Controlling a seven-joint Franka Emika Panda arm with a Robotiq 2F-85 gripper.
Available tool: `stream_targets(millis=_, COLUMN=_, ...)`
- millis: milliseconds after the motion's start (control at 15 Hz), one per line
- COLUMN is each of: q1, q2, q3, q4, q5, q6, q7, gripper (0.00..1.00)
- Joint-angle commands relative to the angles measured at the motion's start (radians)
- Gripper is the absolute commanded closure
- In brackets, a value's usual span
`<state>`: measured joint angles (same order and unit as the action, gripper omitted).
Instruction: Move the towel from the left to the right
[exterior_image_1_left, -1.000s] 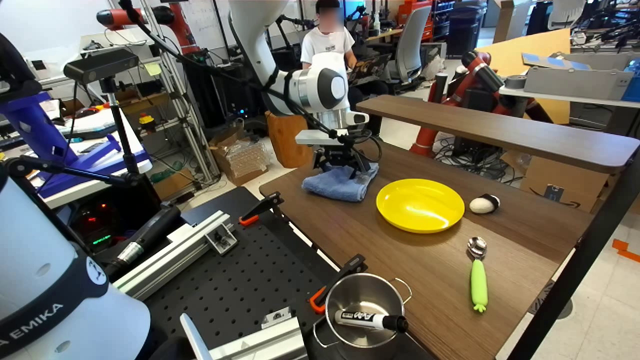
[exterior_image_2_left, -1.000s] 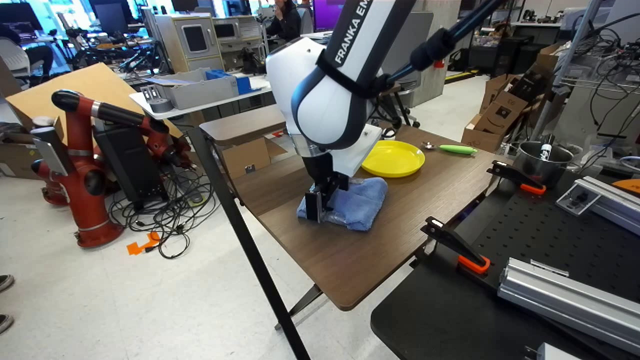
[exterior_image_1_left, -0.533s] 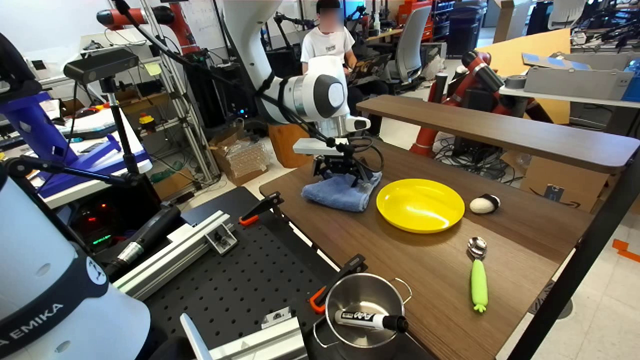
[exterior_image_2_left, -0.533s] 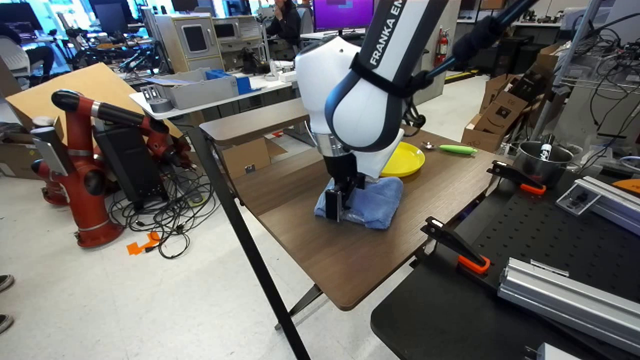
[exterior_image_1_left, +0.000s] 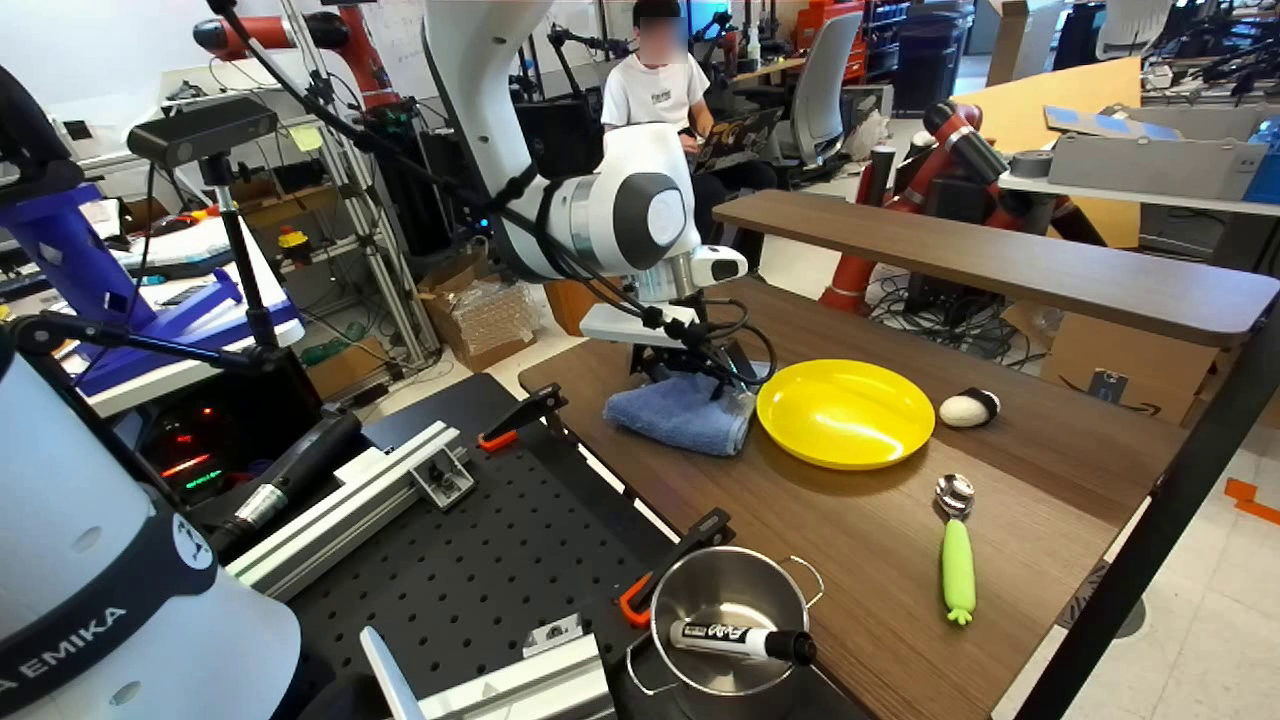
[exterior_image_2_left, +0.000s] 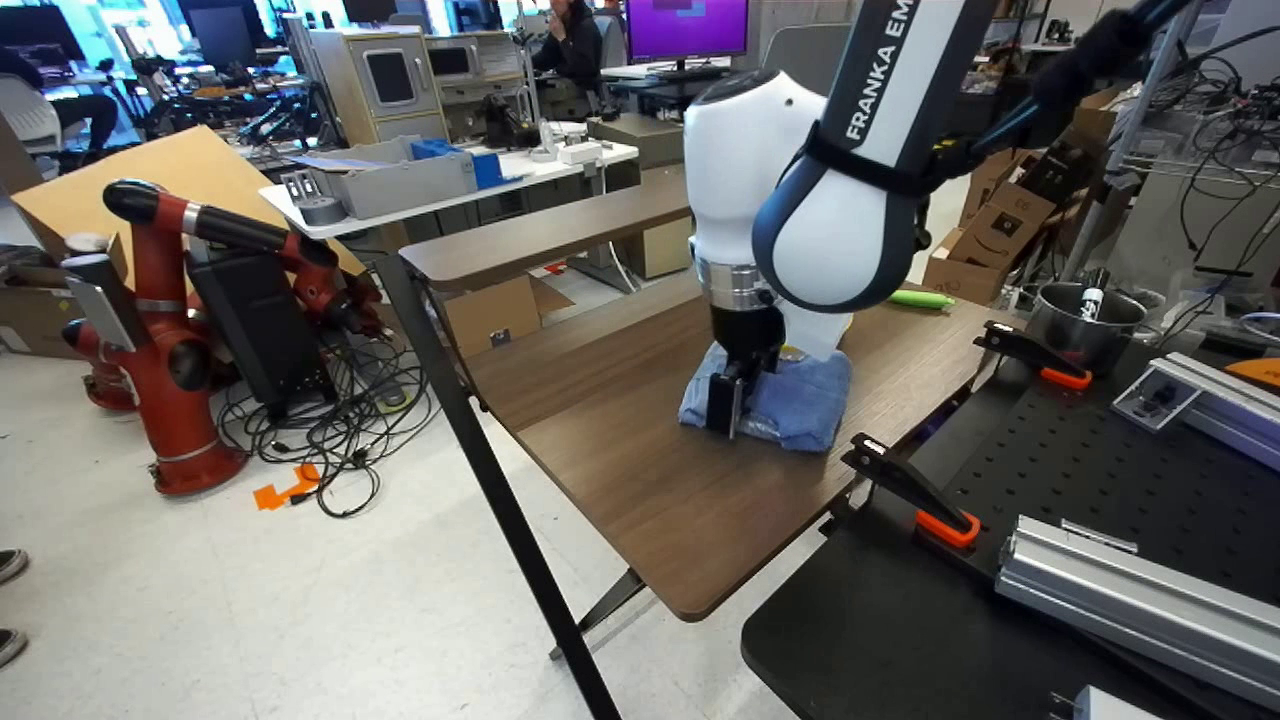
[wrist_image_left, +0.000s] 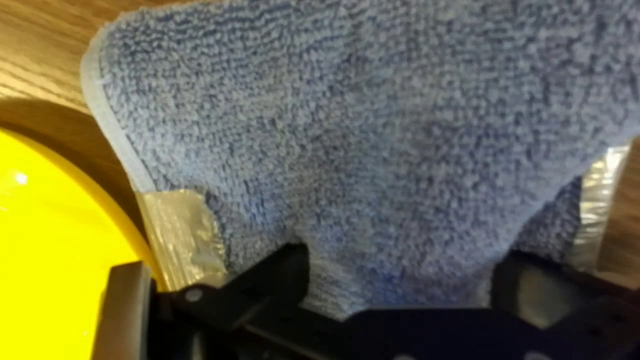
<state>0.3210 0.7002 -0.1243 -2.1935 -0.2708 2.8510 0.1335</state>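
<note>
Towel (exterior_image_1_left: 680, 425): blue, folded, kinda rumpled, on the brown table (exterior_image_1_left: 880, 600), toward the far left of it in an exterior view
Gripper (exterior_image_1_left: 685, 374): right down at the towel and wide open from the looks of things; in the wrist view the dark fingers (wrist_image_left: 287, 267) stand some way apart with a gathered bunch of cloth between them
Tape-looking patch (wrist_image_left: 182, 235): shiny, on the towel's hem on the plate side, with a similar one on the opposite edge
Yellow plate (exterior_image_1_left: 845, 415): just right of the towel, so close I honestly can't tell if they touch
White lump (exterior_image_1_left: 960, 410): has a dark band, just right of the plate, too small to say what it is
Spoon (exterior_image_1_left: 957, 560): right part of the table, green handle toward the near side, metal end toward the far side
Pot (exterior_image_1_left: 680, 590): steel, two handles, near side, with a marker (exterior_image_1_left: 725, 638) leaning in it, black cap poking over the right rim
Clamps (exterior_image_1_left: 525, 412): two, black with orange bits, along the table's left edge
Shelf (exterior_image_1_left: 1000, 262): brown, raised along the far side
Arm (exterior_image_2_left: 830, 240): white, and in an exterior view it blocks most of the plate
</note>
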Motion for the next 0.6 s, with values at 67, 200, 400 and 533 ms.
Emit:
stream_targets(millis=67, q1=0.014, q2=0.004, q3=-0.053, q4=-0.093, q5=-0.016, q6=0.123, q7=0.0, gripper=0.0)
stream_targets(millis=200, q1=0.006, q2=-0.004, q3=-0.067, q4=-0.128, q5=-0.007, q6=0.167, q7=-0.01, gripper=0.0)
stream_targets(millis=400, q1=0.013, q2=-0.004, q3=-0.094, q4=-0.161, q5=0.003, q6=0.203, q7=-0.022, gripper=0.0)
stream_targets(millis=533, q1=0.015, q2=-0.009, q3=-0.102, q4=-0.179, q5=0.009, q6=0.224, q7=-0.029, gripper=0.0)
